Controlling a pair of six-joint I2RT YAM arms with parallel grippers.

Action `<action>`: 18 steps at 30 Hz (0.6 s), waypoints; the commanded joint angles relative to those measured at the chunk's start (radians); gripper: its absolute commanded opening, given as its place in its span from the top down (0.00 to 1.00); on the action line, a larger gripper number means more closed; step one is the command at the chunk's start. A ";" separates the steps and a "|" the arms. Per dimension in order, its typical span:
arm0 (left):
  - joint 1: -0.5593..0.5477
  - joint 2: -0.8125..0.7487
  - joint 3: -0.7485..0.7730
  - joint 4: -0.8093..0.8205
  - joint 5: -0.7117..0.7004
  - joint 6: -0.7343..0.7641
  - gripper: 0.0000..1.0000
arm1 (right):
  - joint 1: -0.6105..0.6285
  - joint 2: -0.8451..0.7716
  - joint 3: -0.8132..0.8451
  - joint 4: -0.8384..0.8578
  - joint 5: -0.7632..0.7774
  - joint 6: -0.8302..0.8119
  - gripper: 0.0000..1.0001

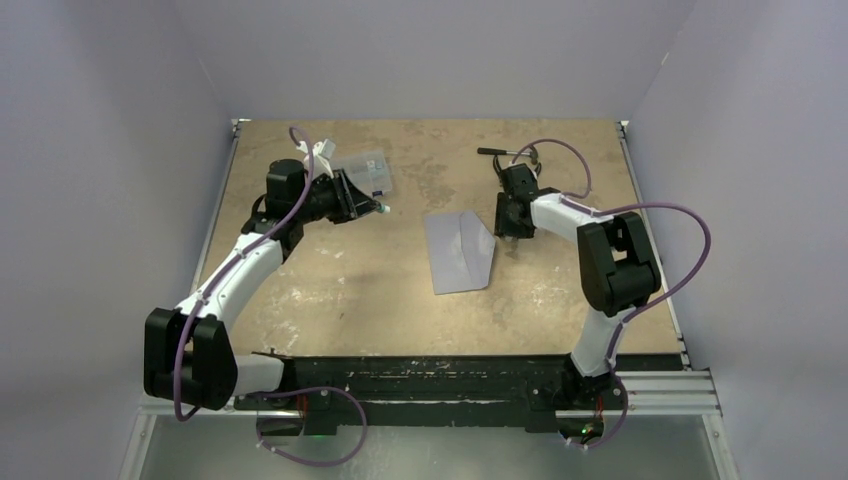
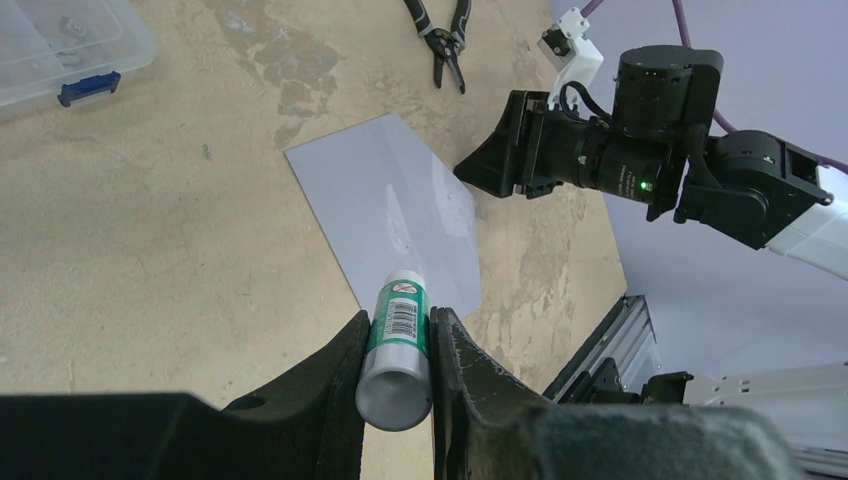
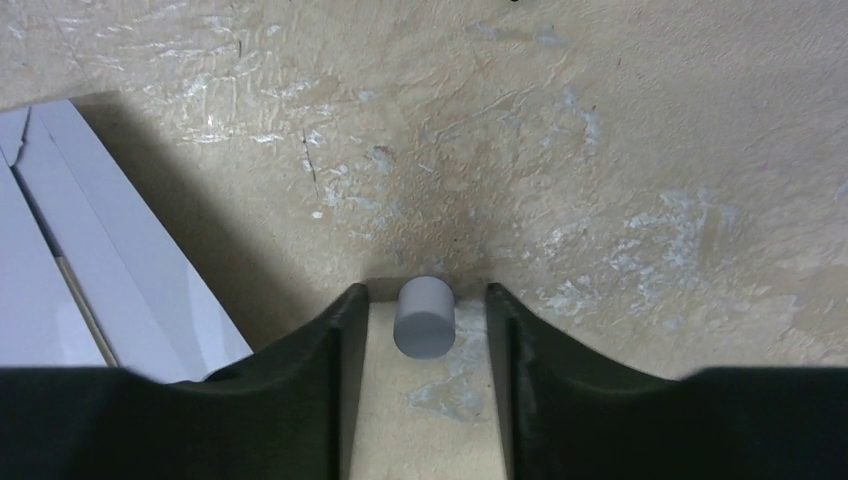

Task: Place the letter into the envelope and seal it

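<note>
Reaching in from the near left corner, my left arm keeps its elbow close to the base, with the forearm slanting out over the table [image 1: 330, 290] and the wrist turned toward the centre. My left gripper [image 2: 400, 330] is clamped on a glue stick [image 2: 398, 295] — green label, barcode, grey butt end toward the camera — with its 2 fingers pressed on either side. My right arm has its elbow high on the right and its forearm stretched left. The right gripper [image 3: 424, 300] points down at the board just beside the envelope [image 1: 460, 252]. Its fingers are parted, and a small grey cap [image 3: 424, 328] sits between them with a gap on each side, touched by neither.

The envelope lies flat mid-table, between my 2 grippers. I cannot make out whether its flap is stuck down. From the right wrist only its corner shows, cut off at the frame edge. A thin tan sliver [image 3: 82, 305] runs along a slit there — perhaps the letter, but too little shows to be sure.
</note>
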 commanded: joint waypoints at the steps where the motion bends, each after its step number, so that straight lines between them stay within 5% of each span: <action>1: -0.007 0.002 0.058 -0.033 0.000 0.050 1.00 | -0.004 -0.007 0.039 -0.041 0.011 -0.014 0.45; 9: -0.017 0.022 0.078 -0.046 0.050 0.042 1.00 | -0.013 -0.184 0.102 -0.024 -0.009 0.009 0.40; 18: -0.116 0.117 0.240 -0.258 0.204 0.218 1.00 | 0.027 -0.429 -0.023 0.277 -0.816 -0.293 0.31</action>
